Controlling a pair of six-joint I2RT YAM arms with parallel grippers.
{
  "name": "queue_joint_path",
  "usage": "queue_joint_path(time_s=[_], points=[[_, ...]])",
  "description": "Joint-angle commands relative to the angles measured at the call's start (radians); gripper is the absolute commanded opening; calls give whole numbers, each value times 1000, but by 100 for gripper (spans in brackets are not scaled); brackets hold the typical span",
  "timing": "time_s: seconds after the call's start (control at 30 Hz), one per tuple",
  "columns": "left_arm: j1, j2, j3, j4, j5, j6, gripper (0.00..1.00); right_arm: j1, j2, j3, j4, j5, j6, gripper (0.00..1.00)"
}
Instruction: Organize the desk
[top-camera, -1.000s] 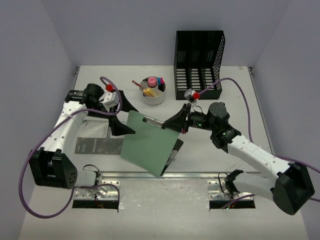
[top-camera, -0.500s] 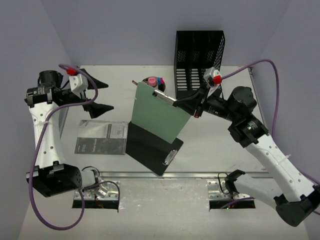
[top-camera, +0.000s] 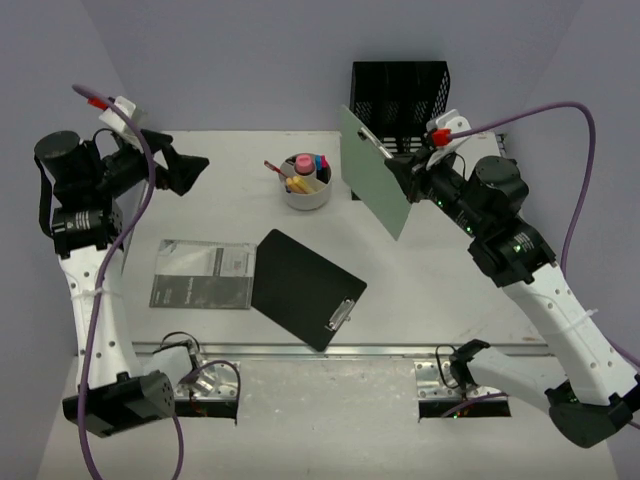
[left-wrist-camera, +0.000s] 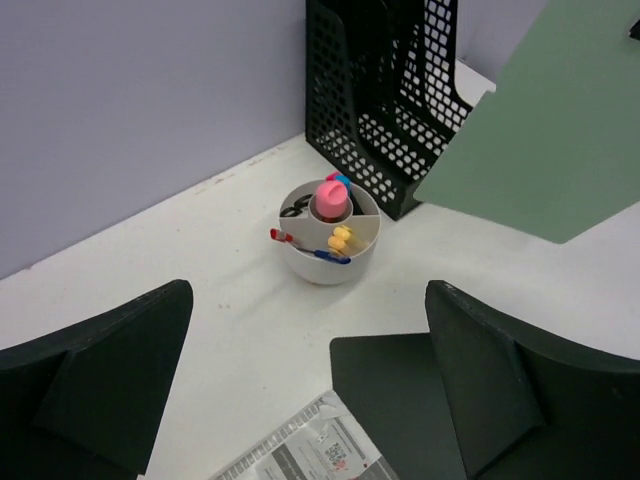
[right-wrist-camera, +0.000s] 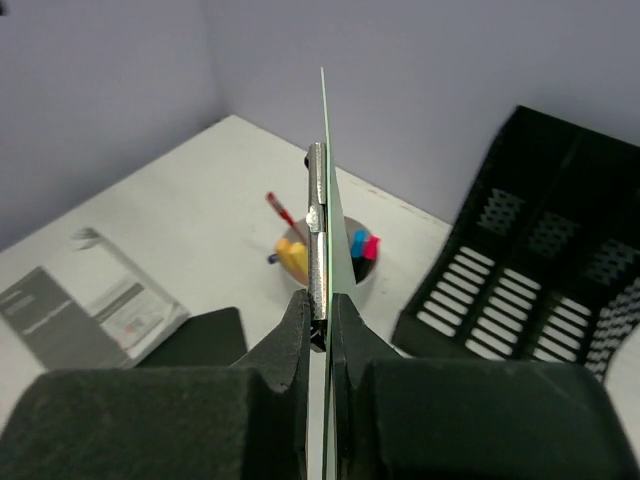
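Top external view: the matte white tabletop (top-camera: 450, 290) lay spread beneath both arms, its silver rail (top-camera: 330, 350) running along the near edge by the arm bases. The right tool (top-camera: 408, 178) was clamped tight on the metal-clip end of a green clipboard (top-camera: 375, 185). It held the board clear of the surface, on edge and tilted, just in front of the black mesh file rack (top-camera: 400, 100) at the far side. From the right wrist the board showed edge-on, pinched from both sides by the two dark fingers (right-wrist-camera: 295, 330) with no gap visible.

The left tool (top-camera: 180, 168) hung high over the far-left part of the tabletop, its jaws spread wide with nothing between them. Its wrist camera looked down past both fingers at the surface below.

A round white cup (top-camera: 307, 190) stood near the rack's left front corner, divided into compartments and holding pens and a pink-capped item. A black clipboard (top-camera: 308, 288) lay flat toward the near middle, angled, its clip end closest to the rail. Its left corner met the right edge of a printed leaflet (top-camera: 203, 274) lying flat beside it, though whether the two overlapped could not be told.
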Motion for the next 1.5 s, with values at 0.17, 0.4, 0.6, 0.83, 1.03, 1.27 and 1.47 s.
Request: queue_joint_path(time_s=[0.17, 0.4, 0.6, 0.83, 1.03, 1.27, 1.47], points=[[-41, -241, -173, 308, -282, -174, 100, -38, 68, 224, 35, 315, -141, 1], [-64, -132, -58, 139, -494, -213, 100, -159, 180, 373, -54, 356, -116, 1], [-168, -133, -72, 208, -710, -116, 100, -361, 366, 567, -199, 260, 32, 1], [-256, -150, -136, 251, -803, -64, 100, -487, 495, 647, -214, 162, 134, 1], [-256, -184, -226, 344, -793, -67, 100, -501, 558, 665, -182, 108, 201, 1], [-257, -219, -268, 395, -692, -92, 100, -503, 631, 700, -110, 126, 173, 1], [-257, -199, -251, 389, -685, -95, 100, -507, 697, 731, -53, 131, 159, 1]])
